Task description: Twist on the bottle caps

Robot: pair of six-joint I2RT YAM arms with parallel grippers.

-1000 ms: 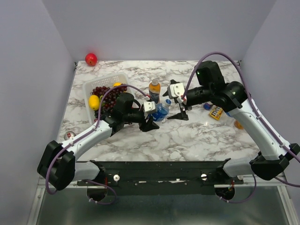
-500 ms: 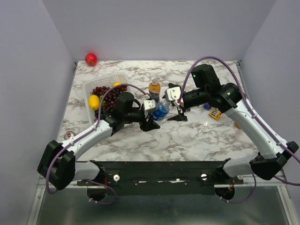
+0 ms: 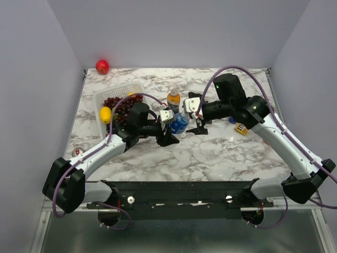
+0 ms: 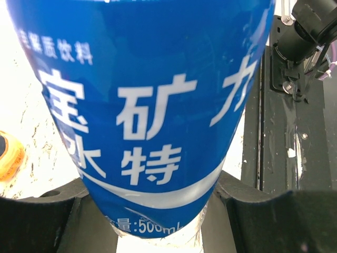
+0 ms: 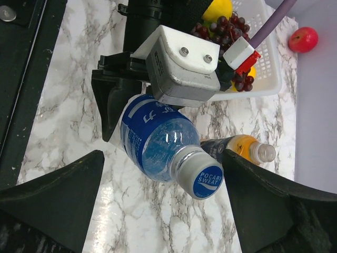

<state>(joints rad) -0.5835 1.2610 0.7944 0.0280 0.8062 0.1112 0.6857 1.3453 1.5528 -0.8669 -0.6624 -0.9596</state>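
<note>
While the left gripper (image 3: 173, 132) is clamped round the blue-labelled body of a Pocari Sweat bottle (image 5: 152, 139), holding it tilted over the middle of the marble table (image 3: 210, 153), the right gripper (image 3: 199, 126) stands wide open. Its fingers flank the bottle's blue cap (image 5: 204, 182), printed "POCARI SWEAT", without touching it. The label shows white Chinese characters and "500ml"; a dark-labelled orange drink bottle (image 5: 239, 146) stands just beyond.

bottle (image 5: 155, 142): glossy clear plastic | table (image 5: 68, 105): polished marble-look | basket (image 5: 266, 63): white plastic
</note>
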